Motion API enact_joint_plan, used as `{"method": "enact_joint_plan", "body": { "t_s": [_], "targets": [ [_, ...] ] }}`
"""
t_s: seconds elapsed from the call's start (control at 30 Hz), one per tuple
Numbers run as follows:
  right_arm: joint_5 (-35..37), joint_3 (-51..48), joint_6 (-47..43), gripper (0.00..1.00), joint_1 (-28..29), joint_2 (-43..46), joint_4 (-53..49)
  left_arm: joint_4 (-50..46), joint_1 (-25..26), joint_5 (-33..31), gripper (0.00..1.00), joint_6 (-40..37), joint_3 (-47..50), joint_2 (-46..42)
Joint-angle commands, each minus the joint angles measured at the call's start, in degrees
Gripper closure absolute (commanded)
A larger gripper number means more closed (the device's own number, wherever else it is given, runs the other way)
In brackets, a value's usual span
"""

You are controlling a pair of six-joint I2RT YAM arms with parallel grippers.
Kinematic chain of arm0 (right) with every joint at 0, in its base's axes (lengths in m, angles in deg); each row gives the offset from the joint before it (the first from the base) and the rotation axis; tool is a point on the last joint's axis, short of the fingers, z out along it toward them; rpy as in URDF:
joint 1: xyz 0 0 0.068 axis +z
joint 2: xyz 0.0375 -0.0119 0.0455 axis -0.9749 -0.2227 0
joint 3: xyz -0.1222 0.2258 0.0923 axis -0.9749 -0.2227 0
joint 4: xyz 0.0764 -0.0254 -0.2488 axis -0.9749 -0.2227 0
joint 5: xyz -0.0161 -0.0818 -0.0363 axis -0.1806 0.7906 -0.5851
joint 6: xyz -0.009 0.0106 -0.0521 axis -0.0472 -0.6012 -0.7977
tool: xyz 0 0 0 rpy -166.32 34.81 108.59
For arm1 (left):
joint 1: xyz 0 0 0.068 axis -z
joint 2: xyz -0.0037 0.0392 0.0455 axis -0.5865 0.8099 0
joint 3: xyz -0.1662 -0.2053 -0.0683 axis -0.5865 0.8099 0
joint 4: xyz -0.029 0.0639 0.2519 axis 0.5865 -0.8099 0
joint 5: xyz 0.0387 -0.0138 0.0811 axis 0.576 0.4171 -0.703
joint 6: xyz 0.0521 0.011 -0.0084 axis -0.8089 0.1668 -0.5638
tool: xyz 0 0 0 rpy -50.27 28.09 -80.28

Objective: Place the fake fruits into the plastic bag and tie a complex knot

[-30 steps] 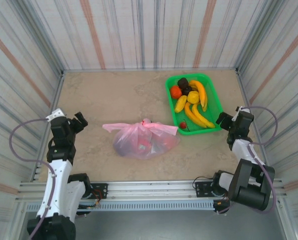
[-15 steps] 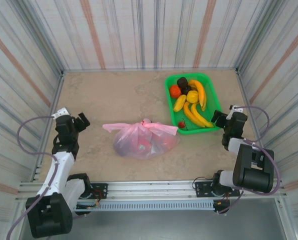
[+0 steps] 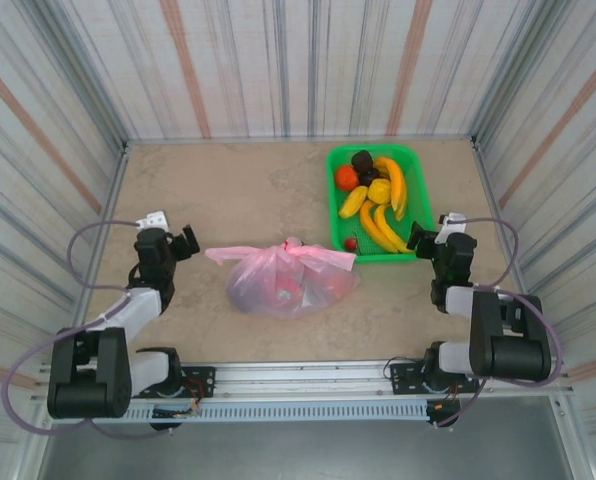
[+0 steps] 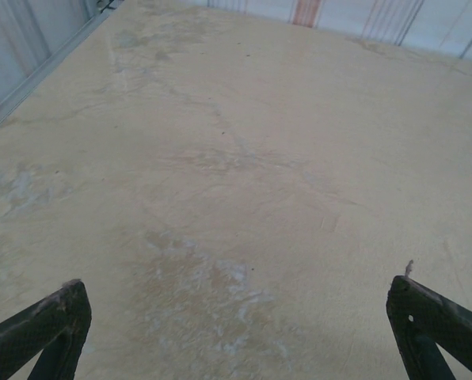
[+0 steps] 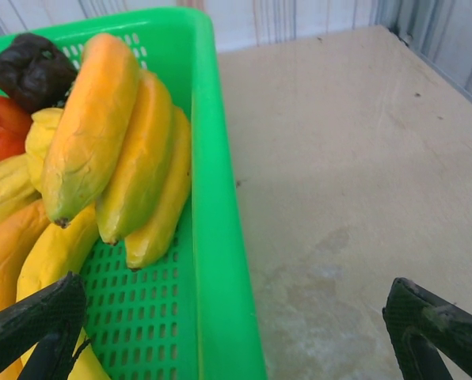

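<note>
As it lies, plastic bag (image 3: 278, 287) runs L-R — knot (image 3: 296, 249) rearward.

We see a beige, mottled table (image 3: 238, 190) with pale scuffed patches. Two things lie directly on it: the pink plastic bag (image 3: 288, 282) near the middle, and a green tray (image 3: 334, 205) on the far right. The bag's right tail comes close to the tray's near corner.

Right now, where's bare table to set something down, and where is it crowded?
Bare: the table from the back wall to the plastic bag, left of the green tray; also the strip between bag and front rail. Crowded: the tray, packed with bananas, and the bag's tail beside its near-left corner.
</note>
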Motion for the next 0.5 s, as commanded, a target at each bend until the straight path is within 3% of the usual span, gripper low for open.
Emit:
{"method": "enact_joint_plan", "body": {
  "t_s": [0.0,0.17,0.43,0.47],
  "targets": [
    [0.8,0.19,-1.47,0.01,1.69,-4.71,6.36,10.27,0.82,-0.85,0.01,-6.79,1.21,2.68],
    [0.84,-0.61,-1.34,0.01,1.67,-10.54,13.48,21.54,0.99,0.55,0.01,-9.44,4.72,6.85],
    [2.5,5.79,0.15,0.01,1.17,-10.32,0.81,34.92,0.85,3.4,0.01,-11.47,5.16,18.88],
    [2.71,6.05,0.01,0.01,1.3,-10.18,-0.2,33.15,0.86,4.08,0.01,-11.41,4.61,18.46]
  ]
}}
